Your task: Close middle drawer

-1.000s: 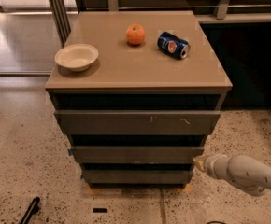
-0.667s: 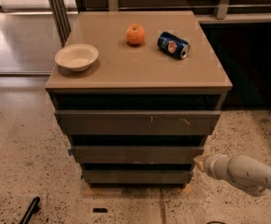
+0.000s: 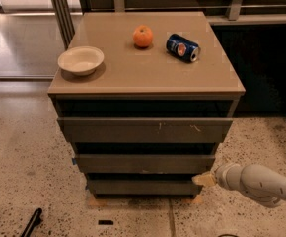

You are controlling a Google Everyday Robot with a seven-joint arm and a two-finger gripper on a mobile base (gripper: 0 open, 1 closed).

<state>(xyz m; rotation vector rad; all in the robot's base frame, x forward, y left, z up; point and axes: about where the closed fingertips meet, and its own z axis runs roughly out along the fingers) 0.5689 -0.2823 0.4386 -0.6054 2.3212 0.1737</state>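
Lining-up step, seemingly: gripper (image 3: 204, 179) low beside the bottom drawer (image 3: 143, 186), right end; open or closed impossible to tell. Next: lift to middle drawer (image 3: 145, 163), push front squarely inward.

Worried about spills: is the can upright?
Tipped; the can lies sideways on the cabinet top. The gripper is low beside the bottom drawer.

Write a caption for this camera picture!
Gripper low right of the cabinet, just below the middle drawer; bowl, orange, can on top.

Bowl (image 3: 81, 59) left, orange (image 3: 143, 36) centre, can (image 3: 182, 48) right on cabinet top (image 3: 148, 78); tool (image 3: 203, 179) low right, below middle drawer (image 3: 145, 163).
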